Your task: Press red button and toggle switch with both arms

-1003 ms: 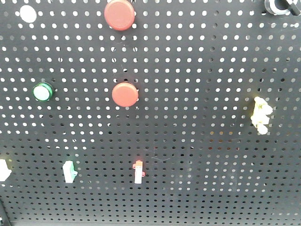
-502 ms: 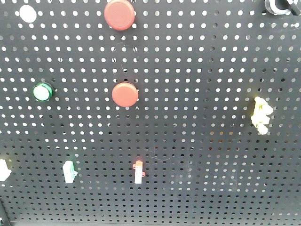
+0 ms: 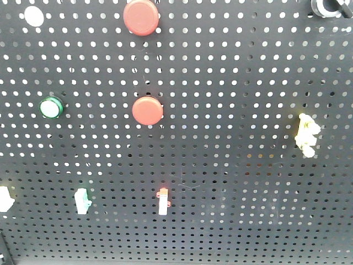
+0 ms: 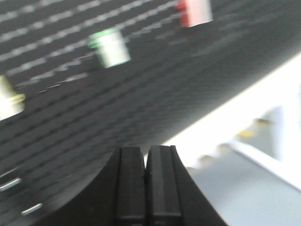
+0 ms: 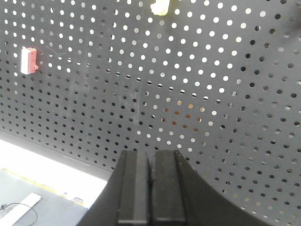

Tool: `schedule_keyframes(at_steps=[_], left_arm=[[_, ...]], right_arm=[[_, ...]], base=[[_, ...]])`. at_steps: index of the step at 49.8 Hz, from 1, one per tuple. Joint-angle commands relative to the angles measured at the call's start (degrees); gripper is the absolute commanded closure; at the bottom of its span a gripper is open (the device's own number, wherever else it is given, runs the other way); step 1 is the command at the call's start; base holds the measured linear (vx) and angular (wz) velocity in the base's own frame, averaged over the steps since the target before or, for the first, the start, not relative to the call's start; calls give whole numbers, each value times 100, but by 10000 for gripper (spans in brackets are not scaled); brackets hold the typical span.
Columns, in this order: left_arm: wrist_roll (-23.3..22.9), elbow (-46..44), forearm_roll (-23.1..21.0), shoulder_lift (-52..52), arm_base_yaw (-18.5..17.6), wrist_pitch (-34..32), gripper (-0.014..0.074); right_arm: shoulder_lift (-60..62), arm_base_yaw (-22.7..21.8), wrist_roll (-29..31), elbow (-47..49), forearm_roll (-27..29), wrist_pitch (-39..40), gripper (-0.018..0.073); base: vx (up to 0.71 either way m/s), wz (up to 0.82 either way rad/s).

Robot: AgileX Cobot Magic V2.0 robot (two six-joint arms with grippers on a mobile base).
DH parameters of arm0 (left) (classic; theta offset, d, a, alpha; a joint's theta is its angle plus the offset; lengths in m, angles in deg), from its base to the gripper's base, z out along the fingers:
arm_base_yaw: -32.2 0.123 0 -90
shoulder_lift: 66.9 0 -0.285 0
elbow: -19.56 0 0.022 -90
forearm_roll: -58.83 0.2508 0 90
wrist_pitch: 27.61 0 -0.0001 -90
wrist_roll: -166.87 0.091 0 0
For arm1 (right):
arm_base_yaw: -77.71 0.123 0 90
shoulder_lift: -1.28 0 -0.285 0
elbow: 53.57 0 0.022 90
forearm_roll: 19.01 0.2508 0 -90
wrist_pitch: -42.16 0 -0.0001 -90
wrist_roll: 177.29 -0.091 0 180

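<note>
Barely any change — red button [image 3: 142, 17] untouched.

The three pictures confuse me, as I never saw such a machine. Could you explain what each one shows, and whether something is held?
It is a robot with two arms facing an upright black board full of holes. The front picture shows only the board. On it sit the red button at the top, a smaller red button below it, a green button to the left, and small switches lower down, one with a red top. The other two pictures come from cameras on the wrists. Each looks past its own end effector, the dark shape at the bottom: the left end effector and the right end effector. Both are closed and hold nothing; neither touches the board.
</note>
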Motion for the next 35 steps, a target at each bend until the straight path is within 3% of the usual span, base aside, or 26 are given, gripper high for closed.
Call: schedule_keyframes(at_steps=[1, 5, 9, 11, 16, 35], left_arm=[[-907, 317, 553, -342, 395, -1288, 595], [-1515, 769, 866, -721, 762, -1407, 595], [-1843, 1079, 932, -1089, 985, -1155, 595], [-1867, 1036, 939, -1274, 1064, -584, 595], [-1861, 1041, 939, -1593, 1151, -37, 595], [-1878, 1035, 925, -1545, 1155, 76, 595]], right_arm=[[-90, -39, 23, 133, 102, 401, 562], [-90, -39, 23, 133, 102, 401, 562], [-90, -39, 23, 133, 102, 401, 562], [-90, -39, 23, 133, 102, 401, 562], [-90, -39, 23, 133, 102, 401, 562], [-90, -39, 23, 133, 102, 411, 562]], base=[[0, 0], [0, 0], [0, 0], [0, 0], [0, 0], [0, 0]])
